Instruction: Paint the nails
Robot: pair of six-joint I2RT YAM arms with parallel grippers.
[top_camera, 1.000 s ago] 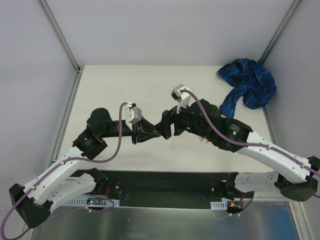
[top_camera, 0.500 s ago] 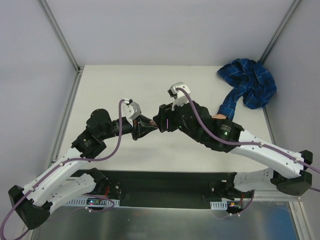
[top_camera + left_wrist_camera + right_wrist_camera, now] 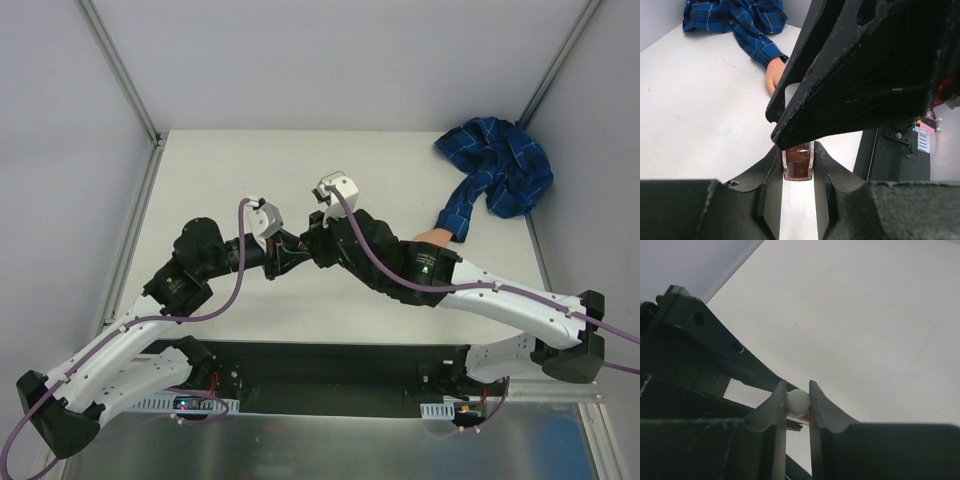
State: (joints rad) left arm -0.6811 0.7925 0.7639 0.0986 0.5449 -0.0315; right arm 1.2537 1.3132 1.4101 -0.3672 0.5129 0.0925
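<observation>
Over the last second the right gripper [image 3: 797,388] has swung left to meet the left gripper [image 3: 798,152], and its jaws have narrowed from wide to a snug pinch on the white cap [image 3: 798,401]. Uncapping looks to be the next step. The left gripper stays clamped on the nail polish bottle [image 3: 798,166]. The fake hand [image 3: 428,238] sticks out of its plaid sleeve [image 3: 495,165], its nails hidden under the right arm.

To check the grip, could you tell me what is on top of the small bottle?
A white cap, pinched by the right gripper; the left gripper holds the bottle. Its neck is covered.
</observation>
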